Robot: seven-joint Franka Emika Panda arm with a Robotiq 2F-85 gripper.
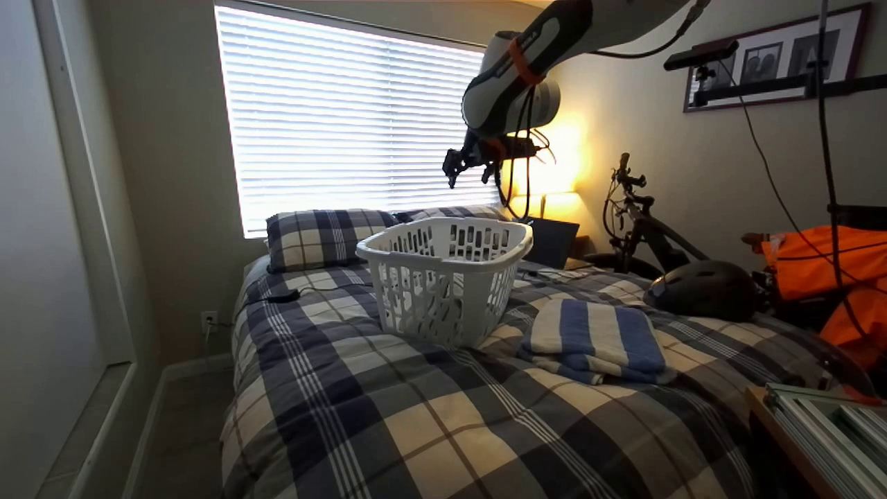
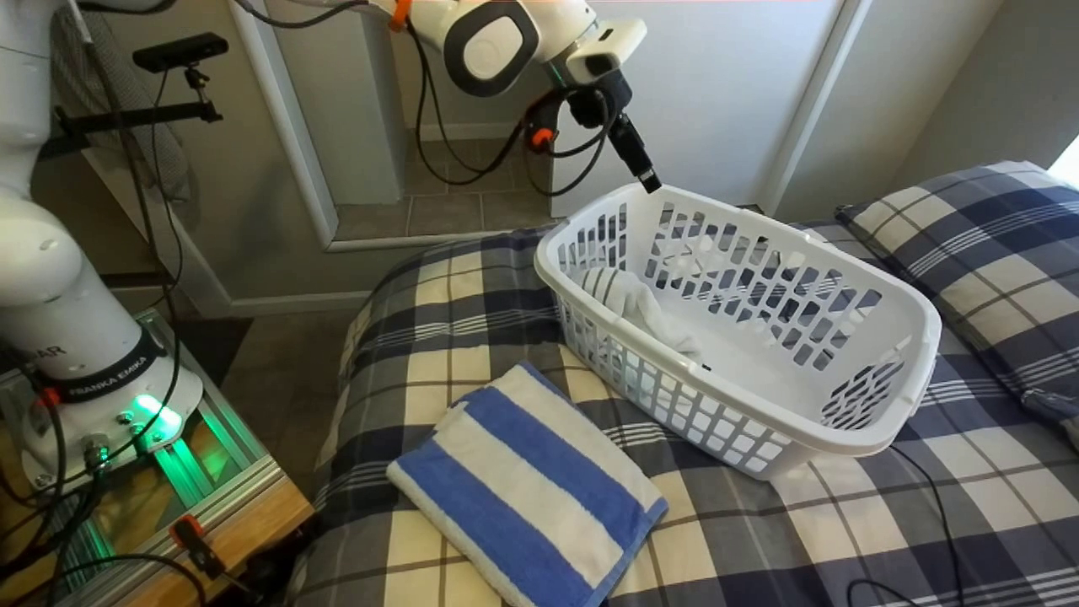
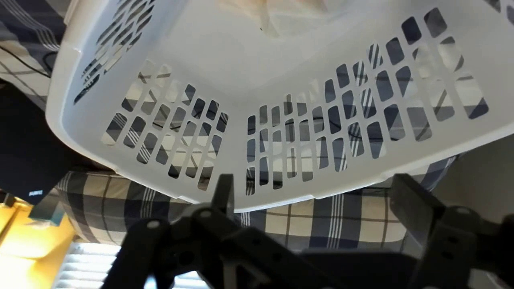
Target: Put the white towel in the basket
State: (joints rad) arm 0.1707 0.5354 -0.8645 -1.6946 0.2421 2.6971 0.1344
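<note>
Near the plaid bed [image 1: 429, 423], can read FRANKA EMIKA in pale letters on the robot base [image 2: 80, 333]. On the bed, can see a white basket [image 1: 478, 298] and, just beside it, a folded blue-and-white towel [image 2: 531, 489]. Inside the basket, can find the white towel [image 2: 634, 302], grey-striped and crumpled, partly hidden by the rim. Above the basket, can notice the gripper [image 3: 312, 182], widely spread.

Toward nine o'clock in an exterior view, the rounded white arm base [image 2: 72, 316] wears a black band [image 2: 114, 378] lettered FRANKA EMIKA, a green light [image 2: 158, 415] at four o'clock from it; at eleven o'clock run thin, looped black cables [image 2: 459, 182]. Near one o'clock in an exterior view, an orange strap [image 1: 524, 64] crosses the black-and-white arm [image 1: 565, 34]. Pale round screw heads [image 3: 153, 224] dot the angular black gripper [image 3: 315, 188].
</note>
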